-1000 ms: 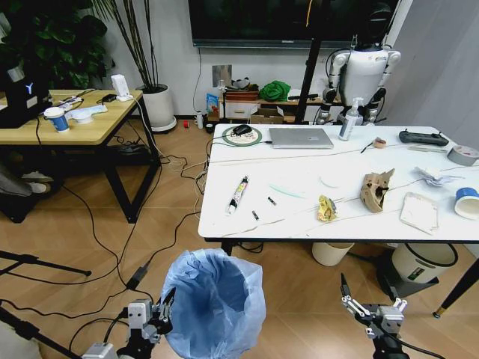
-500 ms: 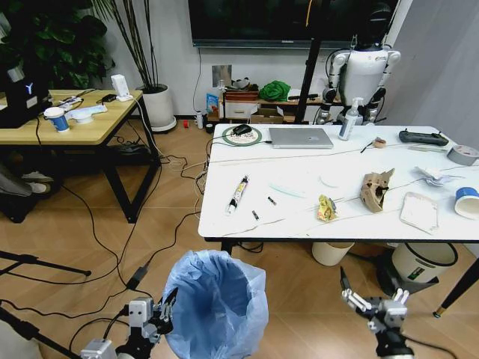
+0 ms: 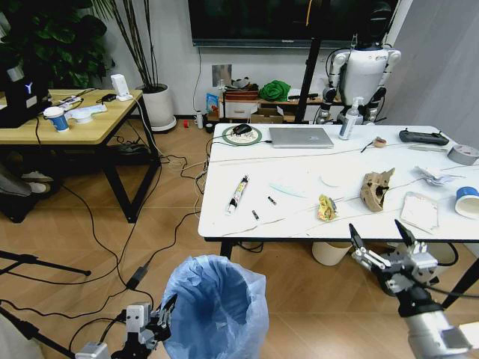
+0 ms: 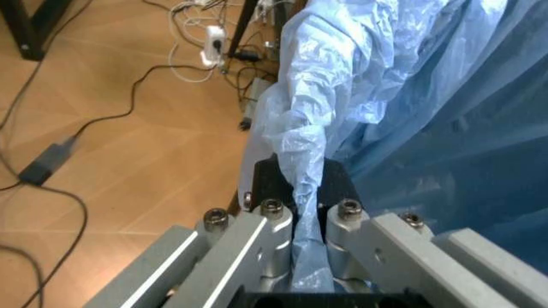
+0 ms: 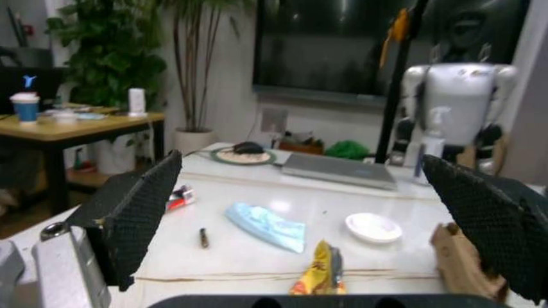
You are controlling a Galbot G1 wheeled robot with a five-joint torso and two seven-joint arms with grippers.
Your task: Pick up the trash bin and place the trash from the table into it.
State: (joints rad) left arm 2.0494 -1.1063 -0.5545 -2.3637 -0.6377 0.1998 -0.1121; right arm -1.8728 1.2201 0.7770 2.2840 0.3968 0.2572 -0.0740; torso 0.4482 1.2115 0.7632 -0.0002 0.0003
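The left gripper [image 3: 150,329], low over the floor before the table [image 3: 299,213], is clamped on the blue liner of the bin [image 3: 217,307]; the left wrist view shows its fingers [image 4: 274,221] pinching a crumpled fold of the bag [image 4: 312,128], and the head view shows them at the bin's left side. The right gripper [image 3: 385,250] hangs just off the table's near edge with its jaws spread wide and nothing between them. From the right wrist view, its two black pads [image 5: 137,218] frame the tabletop [image 5: 256,250], where a yellow wrapper [image 5: 324,276] stands close to the near edge, a pale-blue scrap [image 5: 267,226] lies behind it and a brown cardboard piece [image 5: 462,260] sits at one side. The head view takes in the whole spread: one wrapper [image 3: 326,208], one cardboard piece [image 3: 376,188], one white packet [image 3: 419,212] near the near edge, one paper wad [image 3: 434,176], and one blue-and-white cup [image 3: 468,202] at the right edge. A laptop [image 3: 300,137] lies along the far edge, and a tape roll [image 3: 464,155] at the far right corner.
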